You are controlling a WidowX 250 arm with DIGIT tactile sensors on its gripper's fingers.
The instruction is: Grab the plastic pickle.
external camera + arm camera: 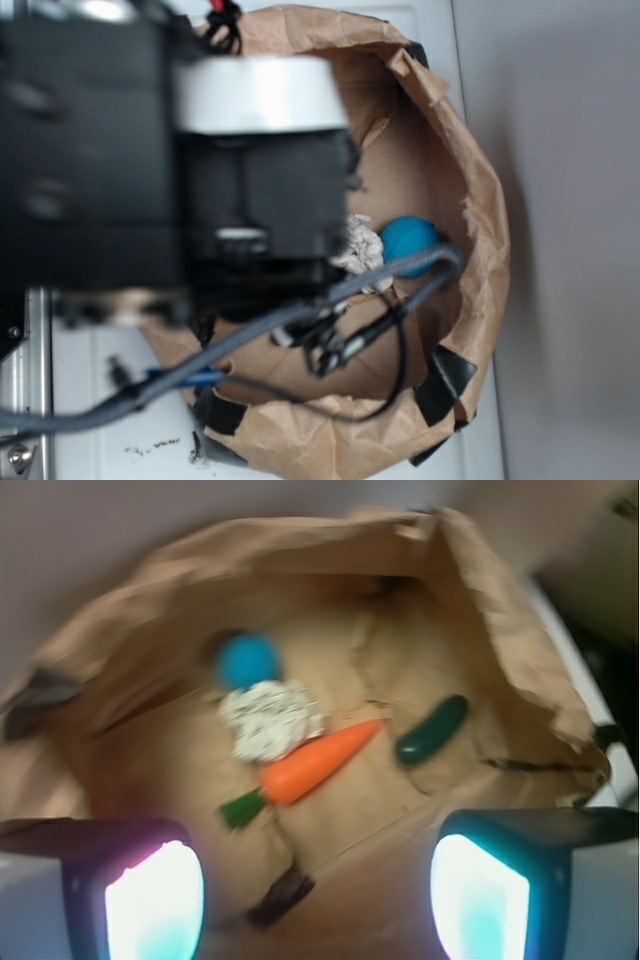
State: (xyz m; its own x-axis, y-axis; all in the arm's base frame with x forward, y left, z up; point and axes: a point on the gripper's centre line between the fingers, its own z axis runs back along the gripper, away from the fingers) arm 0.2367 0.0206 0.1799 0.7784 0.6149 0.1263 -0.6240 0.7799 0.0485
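The gripper (318, 880) is hanging spread wide and grasping nothing: in the wrist view its two fingers (150, 895) are showing at the bottom corners with bare brown paper between them. It is sitting above the floor of the paper bag (520, 640), not among the items, which fits an approach stage with the grab not yet begun.

The plastic pickle (432, 730) is lying flat on the bag floor, ahead of the gripper and toward the right finger in the wrist view. It is resting at a slant, just beside the tip of the carrot (318, 762) but apart from it. There is free paper on its far side, so a close there would probably clear the carrot; the gripper would need to shift forward and right, then descend.

The carrot is lying diagonally in the middle, its green stem pointing toward the left finger. A crumpled white wad (268, 720) is touching its upper side, and the blue ball (248, 660) is sitting just behind the wad.

The bag walls are folded down into a shallow basin, likely to keep loose items from rolling off. Black tape (445, 385) is patching the rim.

In the exterior view the arm (200, 170) and its cables (380, 275) are covering most of the bag; the pickle is hidden there. The bag is sitting on a white table (100, 420). A plain grey surface is filling the right side, possibly a wall.
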